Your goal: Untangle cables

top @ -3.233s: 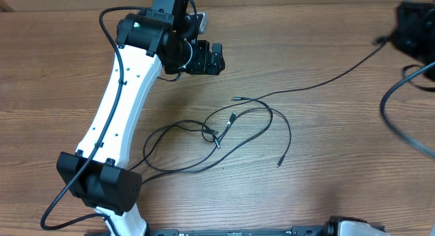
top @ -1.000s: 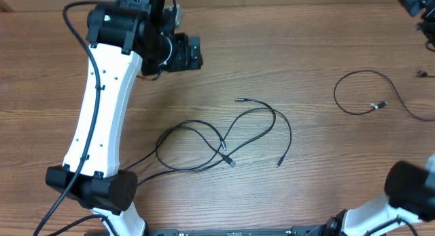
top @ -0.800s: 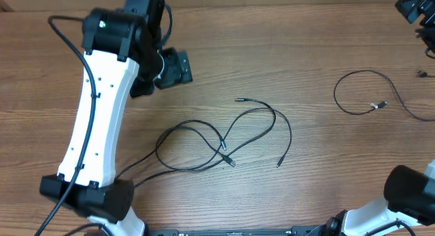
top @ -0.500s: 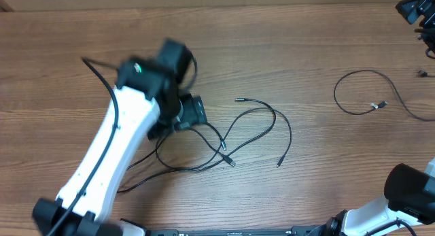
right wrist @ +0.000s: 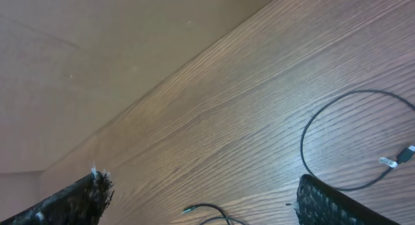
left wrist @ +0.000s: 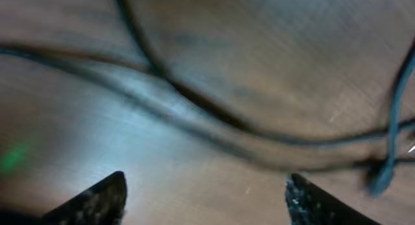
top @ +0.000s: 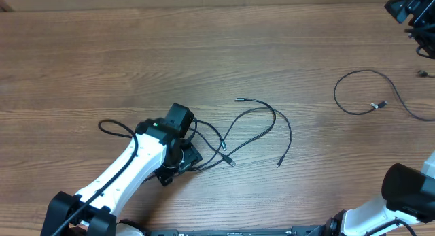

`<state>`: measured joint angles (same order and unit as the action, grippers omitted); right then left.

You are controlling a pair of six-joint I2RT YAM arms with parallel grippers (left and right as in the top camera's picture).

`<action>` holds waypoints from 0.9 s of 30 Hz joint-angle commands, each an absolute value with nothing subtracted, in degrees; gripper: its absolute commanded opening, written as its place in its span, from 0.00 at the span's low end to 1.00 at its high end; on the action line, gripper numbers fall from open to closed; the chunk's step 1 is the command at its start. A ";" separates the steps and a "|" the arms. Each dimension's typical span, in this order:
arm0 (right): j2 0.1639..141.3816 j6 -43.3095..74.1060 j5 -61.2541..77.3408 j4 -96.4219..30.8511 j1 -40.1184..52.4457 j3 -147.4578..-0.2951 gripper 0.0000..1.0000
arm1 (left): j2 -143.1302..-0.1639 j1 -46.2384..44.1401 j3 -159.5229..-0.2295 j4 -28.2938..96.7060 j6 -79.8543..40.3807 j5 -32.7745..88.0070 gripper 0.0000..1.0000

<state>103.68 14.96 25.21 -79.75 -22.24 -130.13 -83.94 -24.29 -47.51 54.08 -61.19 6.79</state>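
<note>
Two cables [left wrist: 214, 118] may be pinched together by the open left claw [left wrist: 204, 189], tightening the tangle; the right claw [right wrist: 201, 185] is held open.

landmark: tangled cables [top: 226, 154], lying on the table [top: 204, 52] a bit below its middle in the overhead view. left gripper [top: 181, 161] sat right over the tangle's left end, with strands running out from under it to the right. left arm [top: 115, 188] stretched from there down-left toward the near edge. in the left wrist view the tangled cables [left wrist: 194, 98] crossed the table just ahead of the fingertips. a loose coil [top: 335, 94] lay well right of the tangle, apart from it. another strand [top: 408, 112] lay just right of the coil. right gripper [top: 410, 6] was far up-right of the tangle, beyond the coil, at the far corner.
</note>
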 commanded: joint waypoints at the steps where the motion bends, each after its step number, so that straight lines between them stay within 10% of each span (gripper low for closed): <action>1: 103.63 14.46 24.45 -79.94 -21.74 -130.45 0.91 | -83.61 -24.45 -42.87 47.99 -65.45 4.40 0.73; 13: 103.63 14.46 24.47 -80.79 -21.74 -130.45 0.92 | -83.61 -24.45 -34.54 37.58 -65.78 -0.80 0.48; 17: 103.63 13.10 24.43 -82.00 -21.74 -130.45 0.92 | -83.79 -24.45 -33.85 33.39 -63.83 -3.84 0.06; 27: 103.63 11.86 24.56 -84.38 -19.84 -130.47 0.92 | -83.79 -23.49 -56.36 37.47 -32.88 -0.12 0.04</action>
<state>103.68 13.39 24.99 -83.99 -21.47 -130.13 -83.99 -24.27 -44.34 35.81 -45.69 -1.32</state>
